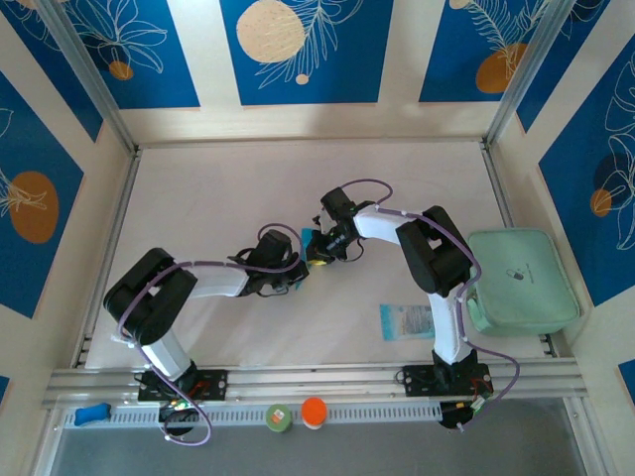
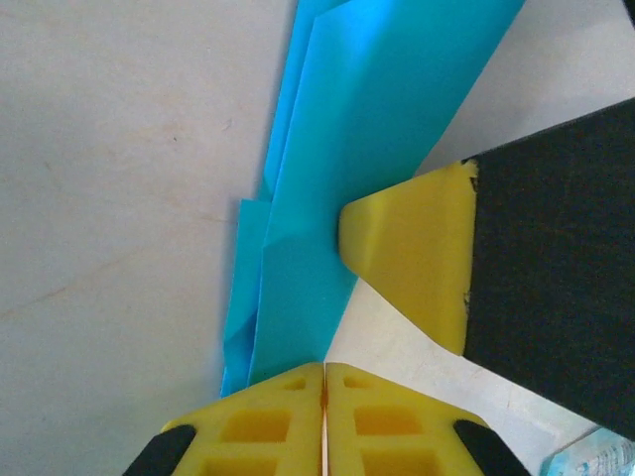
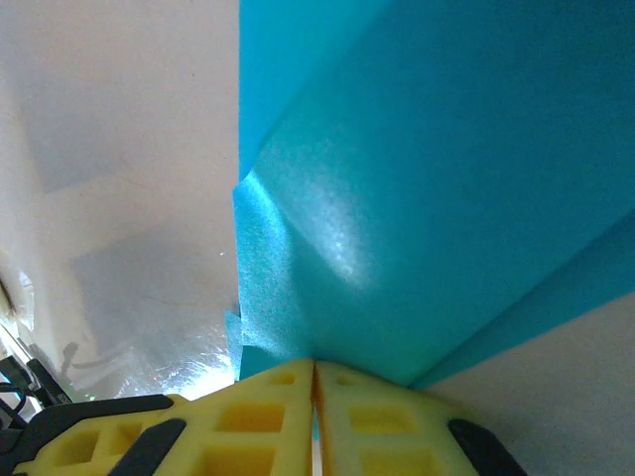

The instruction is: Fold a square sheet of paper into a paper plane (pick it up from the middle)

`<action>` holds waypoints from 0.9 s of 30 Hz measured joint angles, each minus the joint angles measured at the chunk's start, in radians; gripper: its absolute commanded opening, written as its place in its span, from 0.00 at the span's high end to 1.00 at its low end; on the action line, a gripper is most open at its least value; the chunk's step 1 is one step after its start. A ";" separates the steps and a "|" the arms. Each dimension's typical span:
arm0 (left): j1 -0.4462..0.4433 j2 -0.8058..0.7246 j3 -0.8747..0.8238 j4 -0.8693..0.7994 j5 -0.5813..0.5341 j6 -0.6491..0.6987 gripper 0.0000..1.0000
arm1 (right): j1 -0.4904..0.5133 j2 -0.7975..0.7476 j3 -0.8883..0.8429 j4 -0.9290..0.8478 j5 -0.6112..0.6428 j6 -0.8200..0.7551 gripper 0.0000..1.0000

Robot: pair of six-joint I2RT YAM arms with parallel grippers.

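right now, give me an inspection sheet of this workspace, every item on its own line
surface: pale matte table top, no spills seen
job's things: thin cyan-turquoise folded paper, layered creases, held between both grippers at mid table
clutter: pale printed see-through packet flat near the right arm's base; mint-green rounded bin at the right edge; green round item, orange round item and small blue item on the near rail
grippers: left gripper shut on the paper's edge; right gripper shut on the paper
cables: lilac cables loop along both arms, apart from the paper
surroundings: blue leaf-print wall panels, metal frame posts
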 measured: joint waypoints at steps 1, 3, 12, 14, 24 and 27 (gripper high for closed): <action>0.000 0.002 0.000 0.000 -0.002 0.000 0.91 | -0.001 0.000 0.000 0.000 0.000 0.000 0.90; 0.000 0.002 -0.001 0.000 -0.003 0.000 0.92 | -0.002 0.000 0.000 0.000 -0.002 0.000 0.90; 0.000 0.002 -0.036 0.051 -0.004 -0.012 0.93 | -0.007 -0.003 0.000 -0.001 -0.011 -0.008 0.89; 0.000 0.002 -0.041 0.059 -0.003 -0.016 0.94 | -0.009 -0.006 0.008 -0.009 -0.009 -0.019 0.89; 0.000 0.002 -0.043 0.061 -0.003 -0.023 0.94 | -0.035 -0.008 0.117 -0.031 0.041 -0.058 0.89; 0.000 0.002 -0.043 0.061 -0.003 -0.024 0.94 | -0.045 -0.008 0.117 -0.037 0.058 -0.061 0.88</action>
